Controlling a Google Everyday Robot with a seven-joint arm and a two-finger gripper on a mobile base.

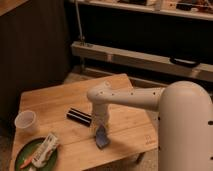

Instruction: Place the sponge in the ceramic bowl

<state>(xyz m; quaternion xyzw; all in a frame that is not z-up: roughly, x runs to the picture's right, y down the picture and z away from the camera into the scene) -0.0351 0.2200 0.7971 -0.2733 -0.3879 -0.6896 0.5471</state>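
The pincer (pixel 100 134) pointed straight down over the front part of the tabletop (pixel 50 102), closed on the sponge (pixel 103 139). The sponge sat tilted in its grip, and whether it touched the wood could not be told. Nearest, at the front corner, lay the bowl (pixel 19 156), well apart from the sponge, with a white packet (pixel 45 147) across it. Behind the bowl stood a cup (pixel 26 121). A black bar (pixel 79 116) lay just beyond the pincer, on the cup's side. The white arm (pixel 135 97) reached in over the right edge.
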